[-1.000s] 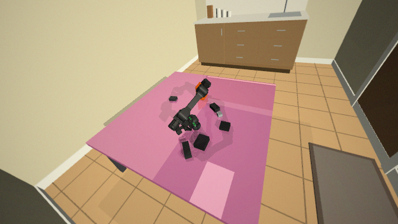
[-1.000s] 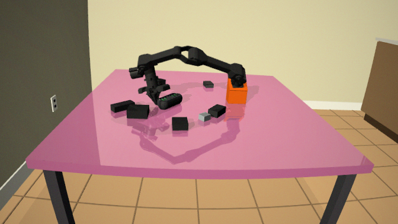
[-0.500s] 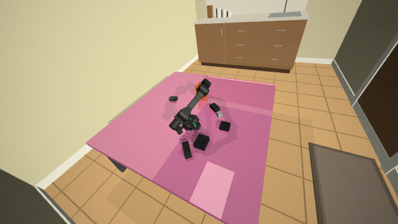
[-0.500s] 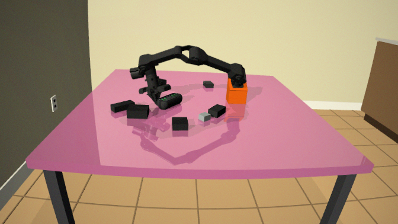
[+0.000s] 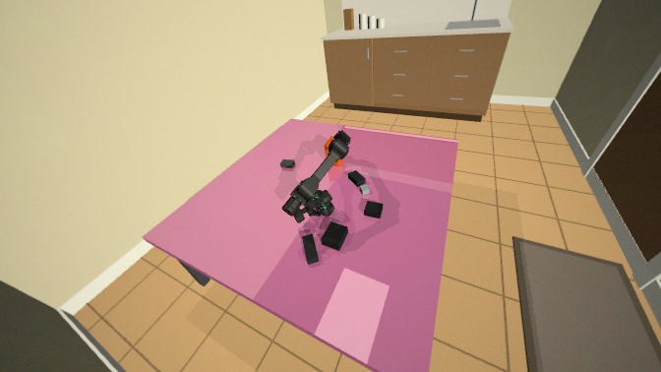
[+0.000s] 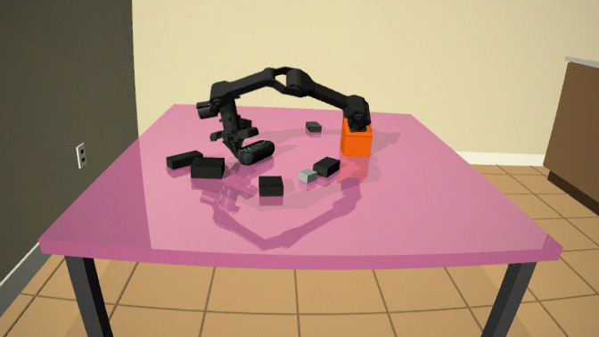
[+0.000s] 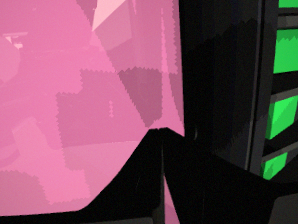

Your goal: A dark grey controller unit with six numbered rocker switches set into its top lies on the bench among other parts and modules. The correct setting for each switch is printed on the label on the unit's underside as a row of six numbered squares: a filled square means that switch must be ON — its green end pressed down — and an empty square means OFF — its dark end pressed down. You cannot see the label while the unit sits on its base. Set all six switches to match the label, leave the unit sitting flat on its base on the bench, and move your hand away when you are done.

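Note:
The dark grey controller unit [image 5: 323,203] [image 6: 258,150] [image 7: 220,63] lies on the pink table [image 5: 236,205] [image 6: 401,212] near the middle. It looks tipped towards the exterior camera, so its green switch ends [image 6: 259,144] [image 7: 285,50] show on its face. My gripper [image 5: 311,211] [image 6: 235,143] [image 7: 158,137] is shut with nothing between the fingers. It points down and its tips are right against the unit's left end and side. The unit's underside and label are hidden.
Black blocks lie close by: a long one [image 5: 310,249] [image 6: 184,159], a big one [image 5: 334,235] [image 6: 208,168], a cube [image 5: 373,209] [image 6: 271,185], another [image 5: 356,177] [image 6: 326,166] beside a small grey block [image 5: 364,189] [image 6: 307,176], and a small far one [image 5: 287,163] [image 6: 314,127]. The arm's orange base [image 6: 356,141] stands behind.

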Tool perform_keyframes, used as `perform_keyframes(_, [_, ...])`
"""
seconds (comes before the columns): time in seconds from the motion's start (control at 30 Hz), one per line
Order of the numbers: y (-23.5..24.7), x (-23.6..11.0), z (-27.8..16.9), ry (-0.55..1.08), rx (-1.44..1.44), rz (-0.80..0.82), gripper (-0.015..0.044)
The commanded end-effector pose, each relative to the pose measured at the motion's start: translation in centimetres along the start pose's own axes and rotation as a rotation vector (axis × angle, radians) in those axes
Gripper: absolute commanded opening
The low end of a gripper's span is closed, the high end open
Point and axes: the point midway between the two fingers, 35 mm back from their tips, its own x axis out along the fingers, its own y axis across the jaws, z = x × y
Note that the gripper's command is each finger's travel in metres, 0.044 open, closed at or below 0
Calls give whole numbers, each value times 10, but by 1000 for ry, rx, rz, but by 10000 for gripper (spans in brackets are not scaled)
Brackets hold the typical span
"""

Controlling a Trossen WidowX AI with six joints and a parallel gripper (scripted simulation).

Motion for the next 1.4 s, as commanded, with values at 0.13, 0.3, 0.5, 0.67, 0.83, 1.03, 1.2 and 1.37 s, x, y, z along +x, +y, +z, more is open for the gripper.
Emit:
perform_keyframes(0.13, [-11,3,0,0,5,-4,0])
perform_keyframes(0.3, [-16,5,1,0,5,-5,0])
perform_keyframes(0.5, [-23,7,2,0,6,-5,0])
perform_keyframes(0.67, [-28,8,2,0,6,-5,0])
perform_keyframes(0.83, [-33,10,4,0,6,-6,0])
perform_keyframes(1.03, [-38,12,5,0,6,-6,0])
perform_keyframes(1.2, [-42,13,6,0,6,-6,0])
perform_keyframes(1.37, [-46,14,7,0,7,-6,0])
